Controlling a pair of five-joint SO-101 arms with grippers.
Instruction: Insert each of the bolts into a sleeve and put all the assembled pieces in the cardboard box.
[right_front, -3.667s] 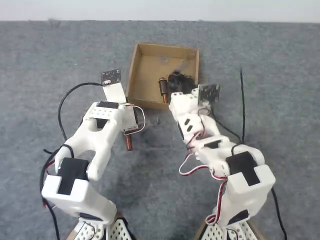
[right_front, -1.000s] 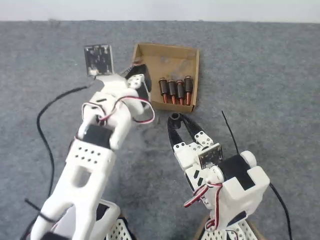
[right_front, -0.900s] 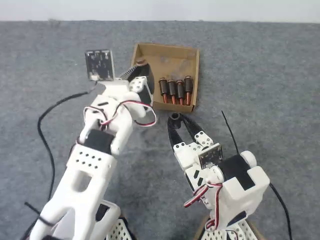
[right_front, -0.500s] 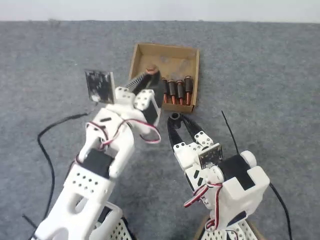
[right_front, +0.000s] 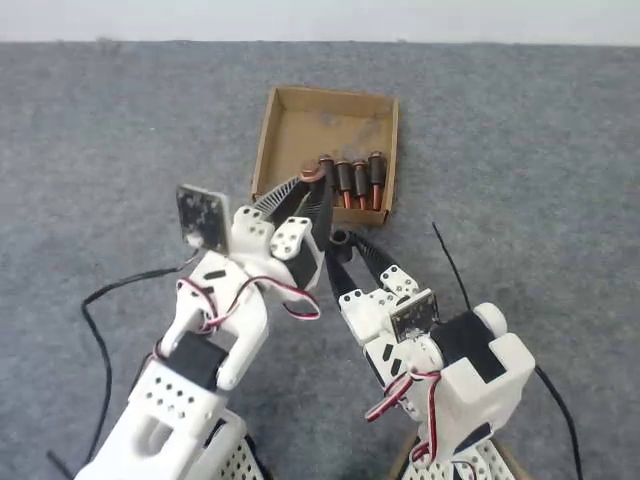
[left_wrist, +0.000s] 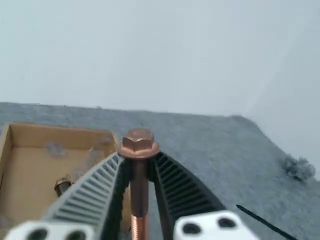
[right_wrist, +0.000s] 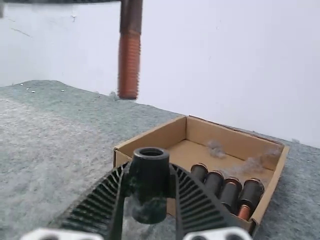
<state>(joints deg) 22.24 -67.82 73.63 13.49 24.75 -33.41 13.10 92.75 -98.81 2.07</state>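
Nearest: my right gripper (right_wrist: 149, 187) is clamped on the black sleeve (right_wrist: 149, 167), which stands upright, bore up, just short of the near wall of the cardboard box (right_wrist: 150, 139). Next: my left gripper (left_wrist: 139, 165) is clamped on the copper bolt (left_wrist: 138, 150). Its long axis is vertical, head up, and its threaded end hangs above the sleeve, seemingly a little aside of the bore. Farthest: four assembled pieces (right_front: 351, 182) lie inside the box against that wall. The overhead view hides the bolt's tip, so I cannot tell its exact offset from the bore.

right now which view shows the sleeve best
The right wrist view: the sleeve stands upright and close up in the right gripper, with its open bore facing up. The high view shows the sleeve as a small dark ring near the box.
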